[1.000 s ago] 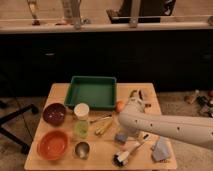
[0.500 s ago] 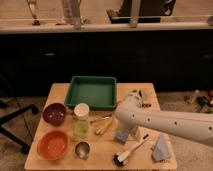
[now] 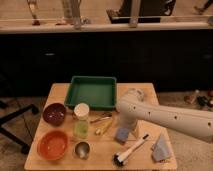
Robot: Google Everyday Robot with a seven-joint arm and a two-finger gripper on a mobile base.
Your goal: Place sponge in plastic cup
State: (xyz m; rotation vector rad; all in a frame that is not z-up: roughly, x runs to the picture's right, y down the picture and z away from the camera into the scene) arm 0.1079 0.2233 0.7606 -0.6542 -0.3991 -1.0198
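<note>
The blue-grey sponge (image 3: pixel 122 134) lies on the wooden table (image 3: pixel 60 92), right of centre. The plastic cup (image 3: pixel 81 122), translucent yellow-green with a whitish round top, stands upright left of centre, in front of the green tray. My white arm comes in from the right and bends down over the sponge. My gripper (image 3: pixel 129 130) is at the sponge's right edge, open and some way above the table. Whether it touches the sponge I cannot tell.
A green tray (image 3: pixel 92 93) sits at the back. A dark red bowl (image 3: pixel 54 113), an orange bowl (image 3: pixel 52 145) and a short metal cup (image 3: pixel 82 149) stand near the plastic cup. Utensils (image 3: pixel 103 125) lie between cup and sponge. A black-and-white brush (image 3: pixel 131 150) and a grey-blue wedge (image 3: pixel 161 148) lie front right.
The arm's bend has shifted a little back and up over the table. The gripper end stays near the sponge, which has barely moved.
</note>
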